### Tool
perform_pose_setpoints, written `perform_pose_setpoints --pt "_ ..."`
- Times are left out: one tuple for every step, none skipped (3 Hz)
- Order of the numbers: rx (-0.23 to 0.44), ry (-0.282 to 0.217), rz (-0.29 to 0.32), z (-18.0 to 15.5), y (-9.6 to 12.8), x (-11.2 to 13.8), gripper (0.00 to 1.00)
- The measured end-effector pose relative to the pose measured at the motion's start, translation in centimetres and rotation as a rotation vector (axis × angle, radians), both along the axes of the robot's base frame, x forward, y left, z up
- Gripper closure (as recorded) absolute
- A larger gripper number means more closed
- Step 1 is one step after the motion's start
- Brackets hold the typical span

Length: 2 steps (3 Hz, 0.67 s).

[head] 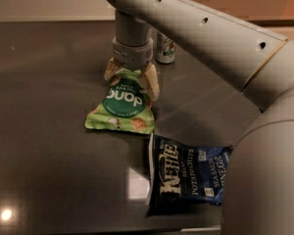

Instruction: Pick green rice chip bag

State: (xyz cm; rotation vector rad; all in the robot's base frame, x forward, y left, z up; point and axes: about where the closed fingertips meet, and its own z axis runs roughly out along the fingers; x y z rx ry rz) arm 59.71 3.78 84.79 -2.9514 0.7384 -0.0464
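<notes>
The green rice chip bag (121, 105) lies flat on the dark table (44, 97), a light-green pouch with a dark green circle and white letters. My gripper (131, 78) hangs from the grey arm right over the bag's far top edge. Its two tan fingers (151, 82) stand spread apart, one on each side of the bag's top, which sits between them. The gripper is open and the bag rests on the table.
A dark blue Kettle potato chip bag (186, 177) lies in front of and to the right of the green bag, near the table's front edge. A drink can (165, 47) stands behind the gripper. The arm's large grey links (264, 131) fill the right side.
</notes>
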Motion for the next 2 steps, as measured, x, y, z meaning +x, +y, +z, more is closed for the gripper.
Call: perform_pose_setpoints --pt "-0.02 0.024 0.025 -0.41 0.31 -0.62 0.39" --pt "-0.019 0.028 0.041 0.41 0.63 -1.21 0.63"
